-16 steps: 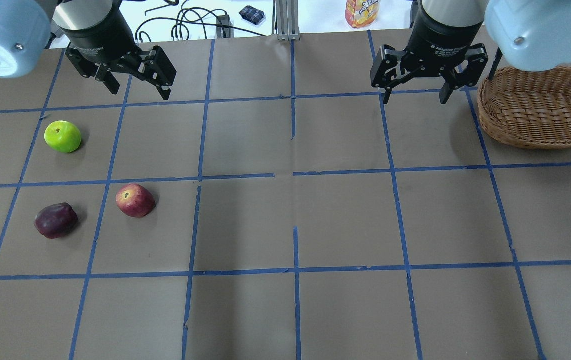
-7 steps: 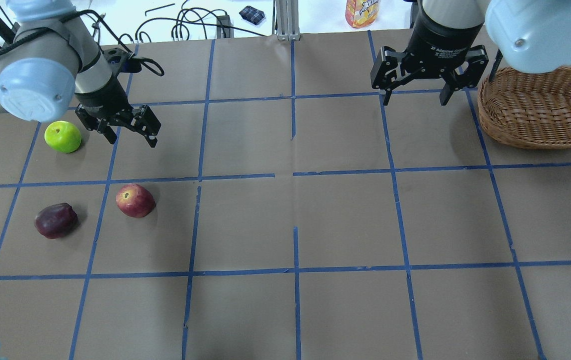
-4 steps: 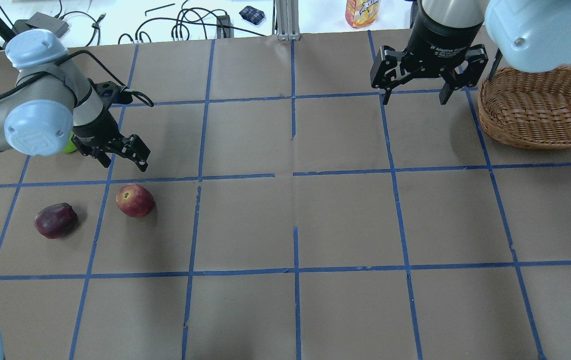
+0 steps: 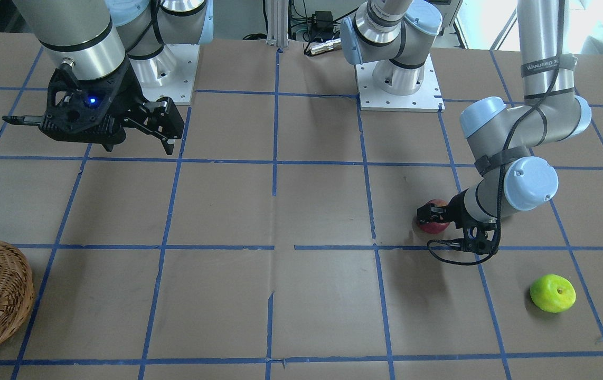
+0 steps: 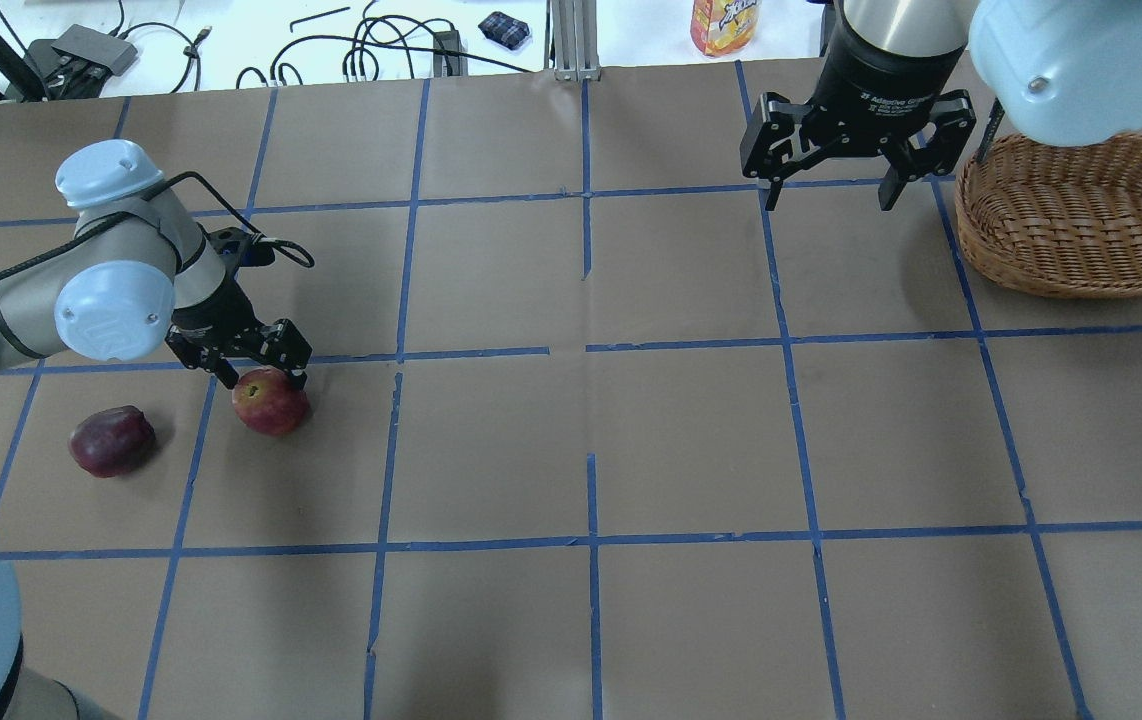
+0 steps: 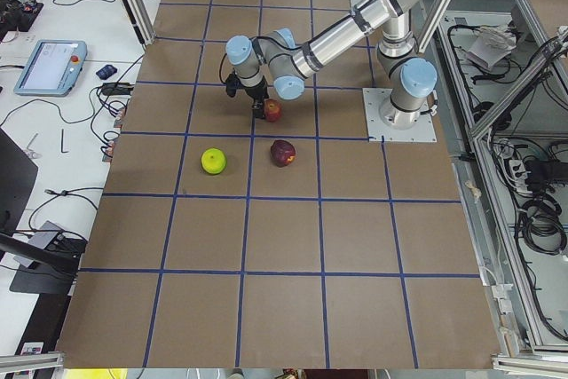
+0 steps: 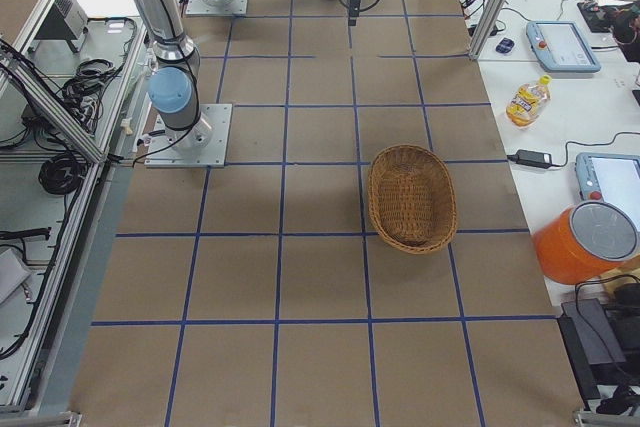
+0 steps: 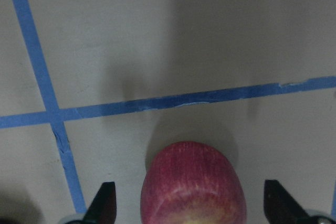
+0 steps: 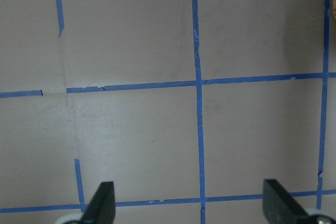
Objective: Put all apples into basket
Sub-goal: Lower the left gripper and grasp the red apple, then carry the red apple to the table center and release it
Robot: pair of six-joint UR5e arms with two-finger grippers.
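Left gripper [image 5: 264, 380] sits spread wide around the red apple [image 5: 273, 410], on the table [image 5: 691, 440] well apart from the basket [image 5: 1051, 285], right gripper [image 5: 828, 197] also spread, empty, high above the table; if I close shallow or off-centre, the round apple could squirt out and roll.

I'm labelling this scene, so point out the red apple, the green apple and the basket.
red apple [image 5: 271, 403]: overhead view, middle of its upper side.
green apple [image 4: 552, 293]: front-facing view, middle of its skin, beside the stem dimple.
basket [image 5: 1061, 230]: overhead view, bare woven inside.
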